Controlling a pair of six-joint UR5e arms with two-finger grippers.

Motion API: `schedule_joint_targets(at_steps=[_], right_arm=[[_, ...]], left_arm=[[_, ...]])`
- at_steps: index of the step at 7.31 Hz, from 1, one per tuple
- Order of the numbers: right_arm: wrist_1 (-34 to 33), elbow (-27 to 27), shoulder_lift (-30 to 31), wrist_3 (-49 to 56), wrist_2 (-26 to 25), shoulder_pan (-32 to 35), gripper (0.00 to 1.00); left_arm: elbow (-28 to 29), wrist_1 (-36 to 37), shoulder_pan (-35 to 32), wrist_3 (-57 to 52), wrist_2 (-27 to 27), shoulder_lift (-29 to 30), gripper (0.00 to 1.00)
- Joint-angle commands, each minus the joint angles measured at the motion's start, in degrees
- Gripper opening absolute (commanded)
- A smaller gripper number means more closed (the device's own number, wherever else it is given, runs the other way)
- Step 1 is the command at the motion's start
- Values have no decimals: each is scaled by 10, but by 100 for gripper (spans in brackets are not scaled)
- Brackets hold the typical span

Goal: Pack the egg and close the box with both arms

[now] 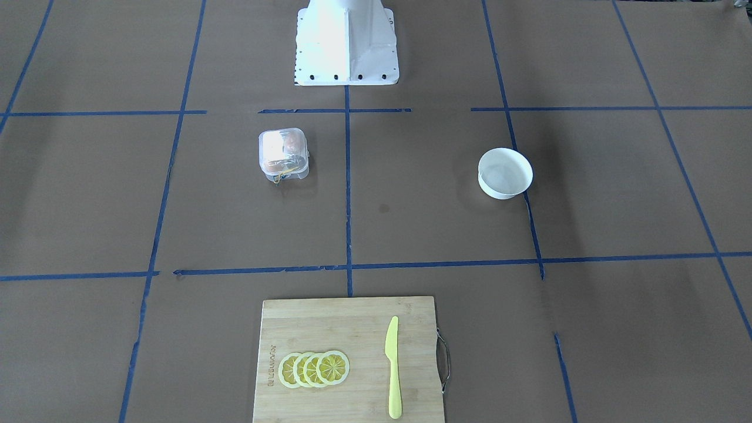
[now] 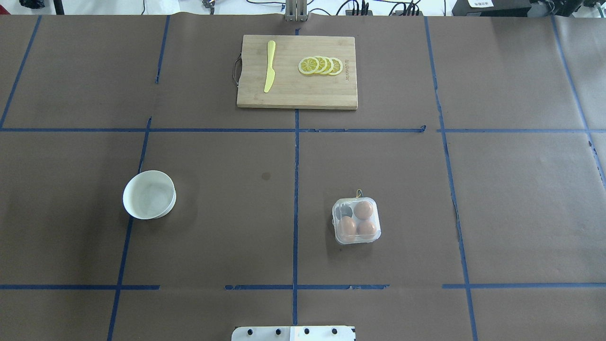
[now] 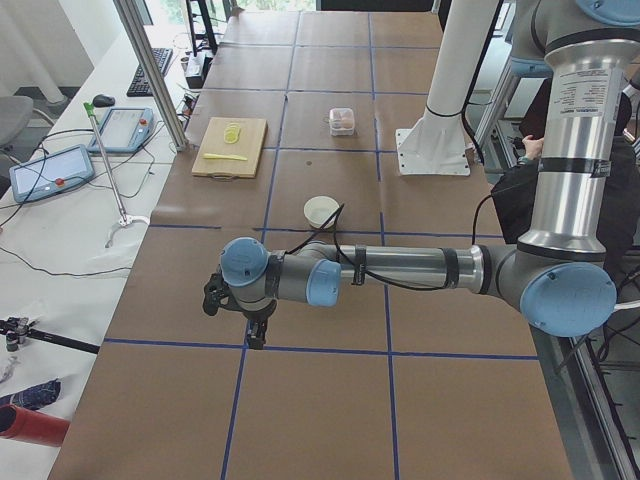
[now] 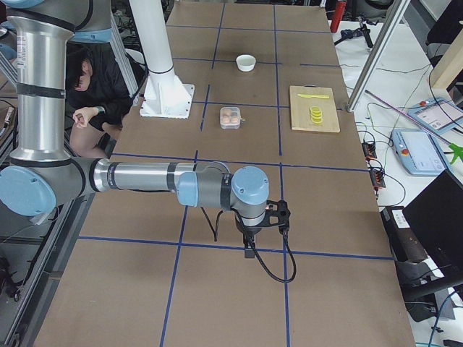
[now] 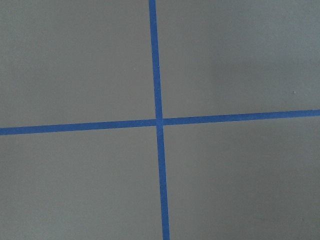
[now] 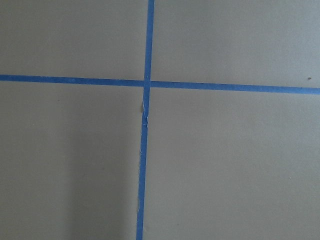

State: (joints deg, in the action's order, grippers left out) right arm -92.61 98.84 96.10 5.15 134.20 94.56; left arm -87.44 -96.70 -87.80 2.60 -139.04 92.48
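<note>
The box (image 2: 356, 221), holding three eggs (image 2: 363, 210), sits on the robot's right side, nearer the right gripper (image 4: 249, 244) than the left gripper (image 3: 256, 335). Both hang far off; whether either is parted or clenched cannot be told.

Even, diffuse light, soft shadow beside the bowl (image 2: 149, 194), blown-out glare on the white base (image 1: 346, 41), sharp focus.

So the box (image 2: 356, 221) sits on the table (image 2: 227, 227) just right of the middle, on the near side. It has three eggs (image 2: 363, 210) in it, in the far-right, near-left and near-right cups. The bowl (image 2: 149, 194) is off to the left, well apart from it. The cutting board (image 2: 297, 97) is far and centred, with the knife (image 2: 270, 66) on its left part and the lemon slices (image 2: 321, 66) overlapping on its right.
</note>
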Motion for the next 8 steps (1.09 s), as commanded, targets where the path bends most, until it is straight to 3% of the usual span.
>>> schedule_joint_targets(at_steps=[1,5,8], right_arm=[[1,3,5,4,6,0,100],[1,2,7,4,7,1,100],[1,1,6,4,6,1,100]], left_arm=[[0,-2,0,0,0,1,100],[3,-69,0,71,3,1,100],[2,-73,0,71,4,1,100]])
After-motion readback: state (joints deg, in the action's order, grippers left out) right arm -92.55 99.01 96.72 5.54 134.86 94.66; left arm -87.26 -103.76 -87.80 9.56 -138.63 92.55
